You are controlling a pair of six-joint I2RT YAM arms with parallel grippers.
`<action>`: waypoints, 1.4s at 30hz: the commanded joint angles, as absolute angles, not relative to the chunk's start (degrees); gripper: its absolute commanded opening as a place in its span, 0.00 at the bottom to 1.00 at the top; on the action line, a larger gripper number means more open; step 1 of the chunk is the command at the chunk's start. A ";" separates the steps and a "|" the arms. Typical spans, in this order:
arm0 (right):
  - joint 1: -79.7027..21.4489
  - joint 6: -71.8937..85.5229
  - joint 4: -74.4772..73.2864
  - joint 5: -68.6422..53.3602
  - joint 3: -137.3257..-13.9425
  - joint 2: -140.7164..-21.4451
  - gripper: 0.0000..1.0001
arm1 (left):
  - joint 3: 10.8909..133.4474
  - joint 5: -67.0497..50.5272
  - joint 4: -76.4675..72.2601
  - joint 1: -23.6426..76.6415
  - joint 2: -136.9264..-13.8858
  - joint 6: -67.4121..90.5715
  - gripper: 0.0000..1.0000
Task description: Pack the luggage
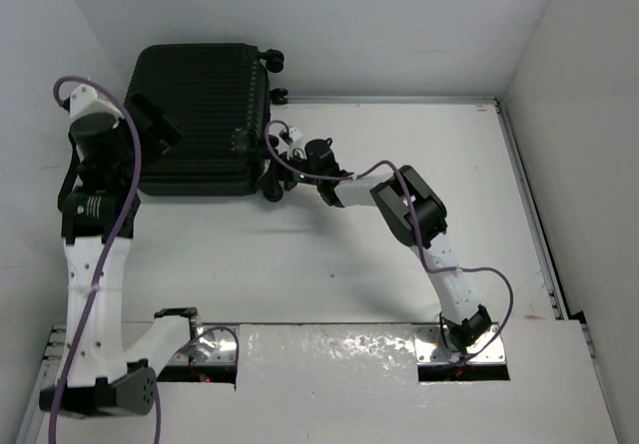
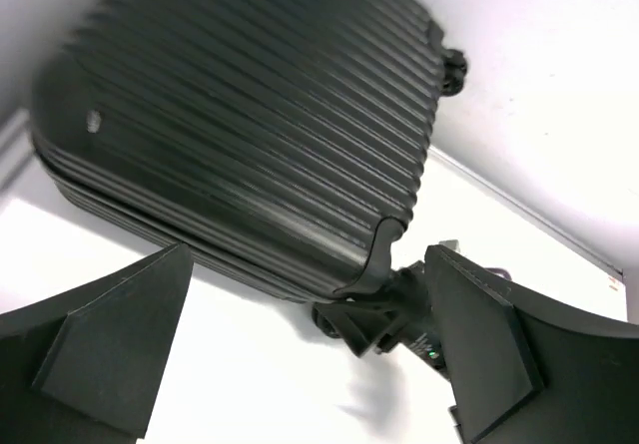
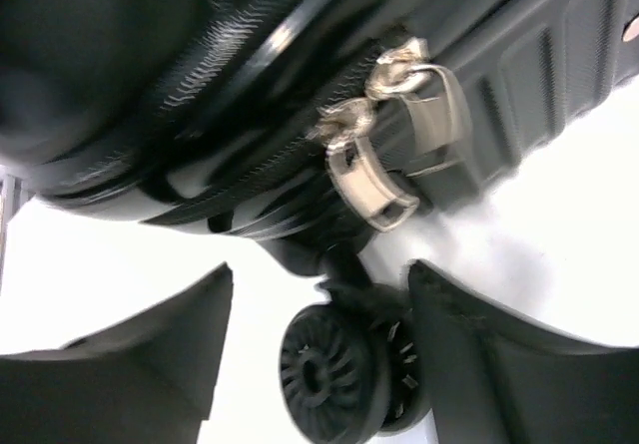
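The luggage (image 1: 200,115) is a black ribbed suitcase lying flat and zipped up at the table's back left. My left gripper (image 1: 155,127) hovers open over its left front part. In the left wrist view, the ribbed shell (image 2: 260,115) fills the space above the gripper (image 2: 305,294), whose jaws are wide apart. My right gripper (image 1: 284,151) is at the suitcase's right side, open. In the right wrist view, a black wheel (image 3: 329,374) sits between the fingers of the gripper (image 3: 319,274), unclamped. Two beige zipper pulls (image 3: 374,175) lie side by side just above it.
White walls close in on the left (image 1: 40,85) and right (image 1: 589,165). A metal rail (image 1: 399,100) runs along the table's back edge. A shiny plate (image 1: 329,364) covers the near edge between the arm bases. Two more wheels (image 1: 272,60) stick out at the suitcase's far right corner.
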State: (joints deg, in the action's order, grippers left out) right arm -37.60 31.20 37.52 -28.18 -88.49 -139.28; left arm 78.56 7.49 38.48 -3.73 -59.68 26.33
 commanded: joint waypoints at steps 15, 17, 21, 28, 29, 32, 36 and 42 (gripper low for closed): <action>-28.12 15.85 -0.57 6.03 -58.37 -88.98 0.99 | 66.28 3.52 41.48 -3.96 -38.59 16.35 1.00; -29.17 12.94 -11.53 13.85 -56.26 -78.64 0.99 | 64.08 2.82 40.08 -3.87 -36.14 16.00 1.00; -30.67 12.74 -26.95 27.48 -52.57 -62.70 0.99 | 58.45 0.53 37.71 -3.78 -33.14 16.00 1.00; -30.76 13.71 -47.52 29.98 -51.24 -37.99 0.99 | 55.12 -3.85 40.07 -3.69 -28.05 15.99 1.00; -30.85 13.88 -49.11 29.27 -52.37 -33.79 0.99 | 54.50 -5.35 40.34 -3.78 -27.52 16.26 1.00; -30.85 14.41 -54.92 29.09 -54.66 -28.84 0.99 | 51.60 -8.43 41.22 -3.69 -25.06 16.52 1.00; -30.76 14.24 -61.25 30.06 -56.95 -23.48 0.99 | 46.42 -7.21 40.00 -3.78 -20.66 17.92 1.00; -30.76 13.89 -62.75 31.73 -57.48 -22.15 0.99 | 45.09 -8.26 36.30 -3.78 -17.40 19.52 1.00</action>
